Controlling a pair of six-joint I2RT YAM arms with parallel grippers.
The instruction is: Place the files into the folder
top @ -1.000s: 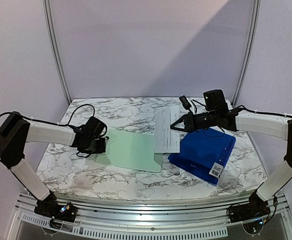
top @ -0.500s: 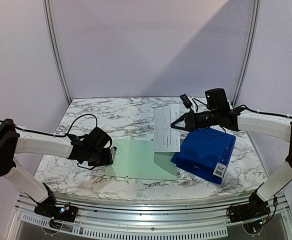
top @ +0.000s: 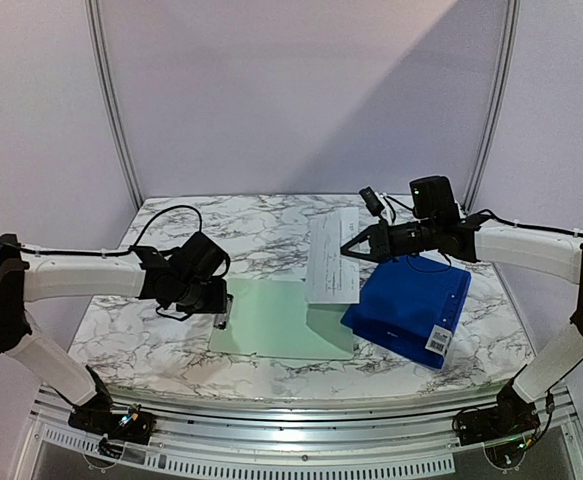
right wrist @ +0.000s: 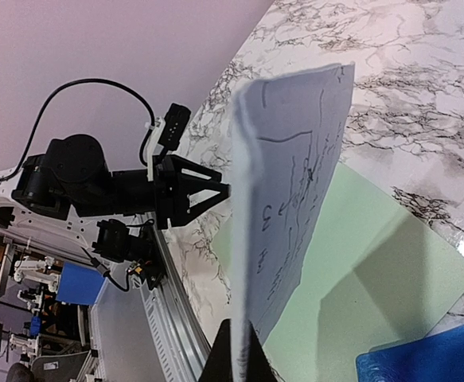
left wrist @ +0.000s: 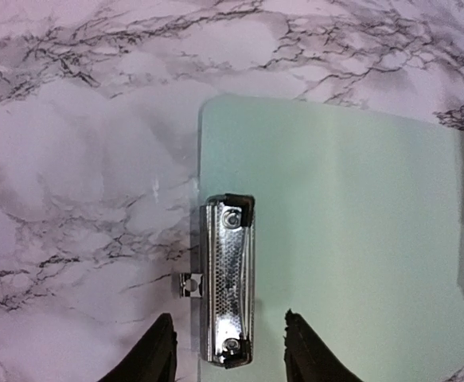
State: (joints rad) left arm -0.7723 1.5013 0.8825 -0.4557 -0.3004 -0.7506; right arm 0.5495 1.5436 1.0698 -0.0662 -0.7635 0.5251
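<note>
Now the left jaws stand apart astride the metal clip (left wrist: 228,278) of a pale green board (top: 286,320) on the surface (top: 171,350); the right jaws pinch a paper sheet (top: 333,262), raised beside the board's far-right corner; the blue folder (top: 411,305) lies flat at right.

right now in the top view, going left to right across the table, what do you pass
left end effector → pale green clipboard → white paper sheet → blue folder
</note>
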